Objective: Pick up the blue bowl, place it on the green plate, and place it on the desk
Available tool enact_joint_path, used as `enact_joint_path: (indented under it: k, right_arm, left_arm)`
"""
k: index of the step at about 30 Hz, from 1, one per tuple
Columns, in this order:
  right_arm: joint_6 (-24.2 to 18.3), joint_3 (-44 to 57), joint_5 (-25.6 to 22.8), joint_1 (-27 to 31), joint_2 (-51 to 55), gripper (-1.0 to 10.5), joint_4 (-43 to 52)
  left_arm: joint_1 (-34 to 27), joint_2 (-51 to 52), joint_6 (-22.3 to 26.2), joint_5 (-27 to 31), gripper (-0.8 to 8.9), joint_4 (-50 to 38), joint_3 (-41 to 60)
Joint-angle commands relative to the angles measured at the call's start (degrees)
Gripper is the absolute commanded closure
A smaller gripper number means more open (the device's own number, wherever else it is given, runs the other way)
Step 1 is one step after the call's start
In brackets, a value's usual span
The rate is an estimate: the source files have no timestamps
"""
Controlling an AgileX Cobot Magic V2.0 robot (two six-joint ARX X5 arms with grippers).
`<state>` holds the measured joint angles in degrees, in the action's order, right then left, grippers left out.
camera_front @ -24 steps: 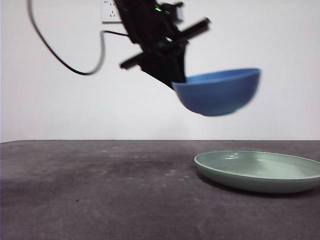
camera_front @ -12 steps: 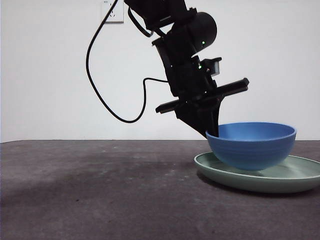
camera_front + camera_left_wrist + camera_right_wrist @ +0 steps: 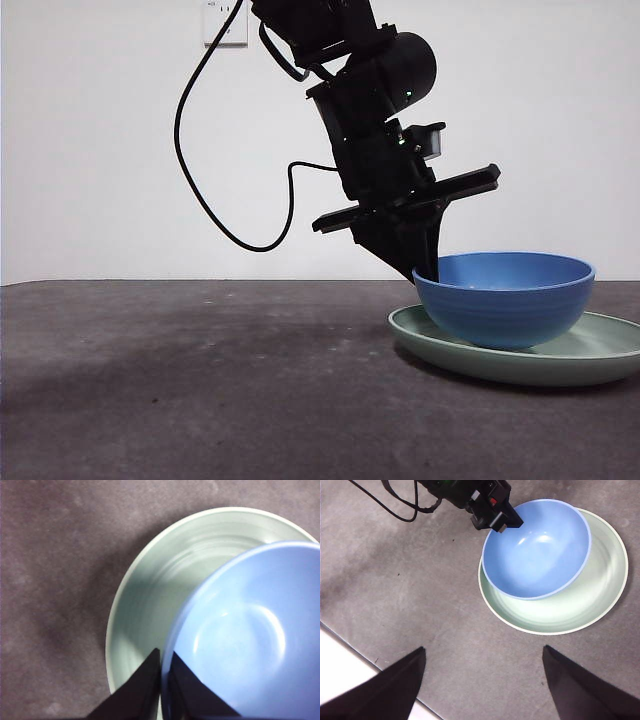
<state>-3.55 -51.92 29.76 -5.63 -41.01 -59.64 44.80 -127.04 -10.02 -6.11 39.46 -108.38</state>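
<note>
Left tool [image 3: 161, 680] pinches the left rim of the blue bowl [image 3: 505, 298], jaws nearly closed, one inside the wall and one outside. Bowl rests in the green plate [image 3: 600, 355], toward its left-far part. Right tool [image 3: 482, 680] gapes wide, empty, well apart over the bare surface [image 3: 200, 380]. Left arm is nearer; release looks next.

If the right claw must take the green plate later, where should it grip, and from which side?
Probably the plate's raised rim on the side away from the left claw. There the blue bowl sits off-centre and leaves the widest bare rim. Come from above, one jaw inside the rim and one outside; the plate lies flat on the desk.
</note>
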Motion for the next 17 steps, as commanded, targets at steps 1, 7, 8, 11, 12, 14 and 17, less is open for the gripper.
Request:
enact_joint_path:
  k: [1,7,8,11,12,14,17]
  right_arm:
    - [0.59,-1.03,-0.17,-0.2,-0.33,5.7,0.44]
    - [0.61,-1.03,-0.15,-0.2,-0.33,5.7,0.42]
    - [0.68,-1.03,-0.15,-0.2,-0.33,5.7,0.42]
    - [1.25,-1.03,-0.15,-0.2,-0.33,5.7,0.42]
    - [1.25,-1.03,-0.15,-0.2,-0.33,5.7,0.42]
    - [1.25,-1.01,-0.15,-0.2,-0.33,5.7,0.39]
    - [1.4,-1.01,-0.13,-0.2,-0.33,5.7,0.37]
  left_arm:
    - [0.7,-1.88,-0.11,-0.04,8.04,-0.17,-1.95]
    - [0.87,-1.9,0.13,-0.07,8.04,-0.09,-1.95]
    - [0.94,-1.9,0.17,-0.09,8.04,-0.04,-1.95]
    - [1.05,-1.9,0.33,-0.07,8.04,-0.04,-1.95]
    - [1.09,-1.9,0.35,-0.09,8.04,-0.07,-1.95]
    - [1.14,-1.9,0.35,-0.07,7.81,-0.04,-1.95]
    - [1.22,-1.9,0.35,-0.07,7.11,-0.04,-1.95]
